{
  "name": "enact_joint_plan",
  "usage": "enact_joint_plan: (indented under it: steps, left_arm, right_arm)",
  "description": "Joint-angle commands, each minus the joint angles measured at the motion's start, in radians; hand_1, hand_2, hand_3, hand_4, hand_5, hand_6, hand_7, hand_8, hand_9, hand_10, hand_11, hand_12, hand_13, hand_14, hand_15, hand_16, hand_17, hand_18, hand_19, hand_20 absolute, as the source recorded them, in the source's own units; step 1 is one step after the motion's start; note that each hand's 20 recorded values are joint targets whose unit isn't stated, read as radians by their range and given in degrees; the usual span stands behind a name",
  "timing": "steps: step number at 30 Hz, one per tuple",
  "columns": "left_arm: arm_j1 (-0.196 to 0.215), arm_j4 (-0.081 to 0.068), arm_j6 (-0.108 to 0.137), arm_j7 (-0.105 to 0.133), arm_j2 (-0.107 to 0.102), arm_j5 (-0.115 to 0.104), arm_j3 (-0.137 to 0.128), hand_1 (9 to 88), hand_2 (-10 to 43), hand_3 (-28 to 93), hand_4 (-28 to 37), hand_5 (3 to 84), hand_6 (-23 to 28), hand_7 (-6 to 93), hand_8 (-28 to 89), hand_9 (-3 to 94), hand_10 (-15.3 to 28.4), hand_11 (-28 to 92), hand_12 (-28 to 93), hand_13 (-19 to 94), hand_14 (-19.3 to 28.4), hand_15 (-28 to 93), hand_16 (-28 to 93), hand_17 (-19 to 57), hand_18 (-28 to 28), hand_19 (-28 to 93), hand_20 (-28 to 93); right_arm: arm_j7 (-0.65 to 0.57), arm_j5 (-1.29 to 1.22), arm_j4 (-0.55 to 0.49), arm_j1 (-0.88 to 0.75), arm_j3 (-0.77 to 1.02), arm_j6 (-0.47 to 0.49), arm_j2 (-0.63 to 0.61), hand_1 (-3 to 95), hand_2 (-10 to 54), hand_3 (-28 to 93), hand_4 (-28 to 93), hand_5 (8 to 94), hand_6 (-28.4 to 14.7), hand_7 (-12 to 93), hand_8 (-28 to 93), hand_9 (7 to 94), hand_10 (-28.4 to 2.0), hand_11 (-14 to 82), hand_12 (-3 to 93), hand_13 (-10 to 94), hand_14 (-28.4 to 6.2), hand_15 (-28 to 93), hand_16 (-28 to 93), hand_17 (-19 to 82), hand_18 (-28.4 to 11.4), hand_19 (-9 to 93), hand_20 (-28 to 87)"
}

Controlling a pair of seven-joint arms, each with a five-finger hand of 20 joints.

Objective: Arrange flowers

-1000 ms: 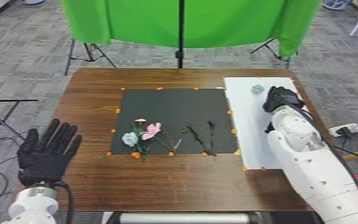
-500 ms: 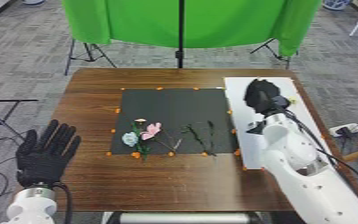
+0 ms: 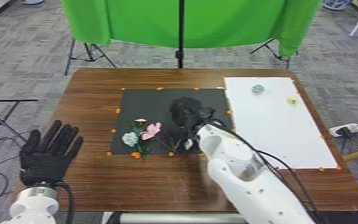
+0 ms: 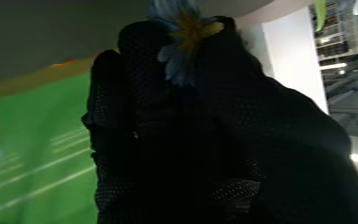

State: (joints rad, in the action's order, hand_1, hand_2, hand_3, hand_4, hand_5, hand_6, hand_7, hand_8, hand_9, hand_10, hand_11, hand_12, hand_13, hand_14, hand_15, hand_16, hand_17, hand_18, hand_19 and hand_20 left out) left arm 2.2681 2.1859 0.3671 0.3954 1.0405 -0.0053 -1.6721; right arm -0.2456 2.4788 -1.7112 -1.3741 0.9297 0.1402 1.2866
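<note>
Over the front right part of the black mat (image 3: 149, 107) is my right hand (image 3: 186, 112). The right wrist view has my right hand (image 4: 158, 115) pinching a pale blue-white flower with a yellow-orange middle (image 4: 186, 30) between thumb and fingertips. A pink flower (image 3: 151, 131) and a light blue flower (image 3: 130, 139) lie on the mat, left of that hand, with a small pale bloom (image 3: 140, 120) beside them. Dark green stems on the mat are largely hidden by the right hand and forearm. At the table's left edge my left hand (image 3: 44, 160) has its fingers straight.
On the right, a white sheet (image 3: 273, 130) bears a pale teal piece (image 3: 257, 89) and a small yellow-green piece (image 3: 292, 101). Orange markers line the mat and sheet. Behind the brown table (image 3: 113, 182) hangs a green cloth (image 3: 131, 25) on a stand.
My right hand has swung left from the white sheet to the black mat, uncovering the yellow-green piece. The left hand and the pink and light blue flowers have kept their places.
</note>
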Motion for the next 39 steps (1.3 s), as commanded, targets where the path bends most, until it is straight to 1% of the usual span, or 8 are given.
enact_joint_plan:
  steps: [1,9,15,19,27,33,36,39]
  left_arm:
    - [0.002,-0.012,0.008,-0.016,0.001,-0.015,0.011,26.4,17.3,72,-28.3,45.6,8.0,14.2,-11,41.9,14.5,21,10,35,13.4,29,-5,-4.2,14.3,38,16]
    - [0.018,-0.005,0.002,-0.006,-0.004,-0.028,0.002,26.3,17.4,72,-28.3,45.6,8.1,14.1,-11,41.9,14.5,21,10,35,13.4,30,-5,-4.2,14.3,38,16]
    - [0.017,-0.003,0.011,-0.006,-0.001,-0.036,0.004,26.2,17.4,72,-28.3,45.6,8.1,14.2,-11,41.9,14.4,21,10,35,13.4,30,-5,-4.2,14.3,38,16]
    - [0.019,-0.003,0.010,-0.002,-0.002,-0.037,0.003,26.2,17.4,72,-28.3,45.3,8.0,14.2,-11,41.8,14.4,21,10,35,13.4,30,-5,-4.3,14.3,38,16]
    - [0.000,-0.007,0.008,-0.004,0.000,-0.036,0.014,26.2,17.4,72,-28.3,45.3,8.0,14.3,-11,41.9,14.4,21,11,35,13.4,30,-5,-4.3,14.3,38,16]
    - [0.010,0.000,0.005,0.007,0.001,-0.031,0.009,26.1,17.4,72,-28.3,45.4,8.1,14.3,-11,41.9,14.5,21,10,35,13.5,30,-5,-4.3,14.3,38,16]
    - [0.019,0.005,0.007,0.014,0.000,-0.032,0.007,26.1,17.4,72,-28.3,45.5,8.1,14.3,-11,41.8,14.5,21,10,35,13.5,30,-5,-4.3,14.3,38,16]
    - [0.033,0.008,0.002,0.018,-0.001,-0.032,0.001,26.2,17.4,72,-28.3,45.3,8.0,14.3,-11,41.8,14.5,21,11,35,13.4,30,-5,-4.3,14.3,38,16]
  right_arm:
    - [-0.010,0.054,-0.008,-0.005,-0.033,0.018,0.029,64.1,-9.5,66,-28,70.0,-2.8,26,-2,77.4,-12.8,12.2,42.8,65,-9.9,44,45,38,-13.4,73,38]
    - [-0.039,0.047,-0.015,-0.027,-0.020,0.070,0.013,60.8,-9.5,67,-28,64.8,-1.8,19,-12,64.6,-14.1,20.8,19.8,58,-8.8,47,39,35,-12.7,72,34]
    - [-0.081,-0.012,-0.085,-0.035,0.011,0.130,0.002,56.2,-9.5,72,-28,62.1,-2.7,17,-13,59.2,-15.1,17.2,16.7,54,-10.3,50,34,32,-13.8,71,33]
    - [-0.085,-0.027,-0.132,-0.040,0.020,0.077,-0.004,48.5,-9.5,79,-28,54.3,-5.2,14,-12,51.5,-17.2,13.2,15.6,50,-13.0,58,21,30,-16.1,74,31]
    - [-0.131,-0.028,-0.170,-0.010,0.100,0.052,-0.063,43.5,-9.5,79,-28,50.8,-6.4,11,-11,48.6,-18.6,11.7,15.4,48,-14.9,58,20,28,-18.5,76,32]
    - [-0.273,-0.019,-0.092,0.002,0.277,-0.005,-0.213,38.0,-9.5,80,-28,48.8,-6.9,9,-10,43.2,-20.6,8.2,15.5,39,-17.1,38,14,22,-20.5,72,28]
    - [-0.327,-0.084,-0.025,0.017,0.375,0.097,-0.263,39.0,-9.5,81,-28,45.7,-7.2,10,-10,38.0,-20.5,7.4,14.5,32,-17.9,25,15,18,-19.9,66,23]
    - [-0.351,-0.081,0.070,0.033,0.417,0.088,-0.295,41.4,-9.5,82,-28,42.1,-6.7,10,-10,33.3,-19.0,5.3,13.0,26,-17.5,14,16,13,-19.4,59,19]
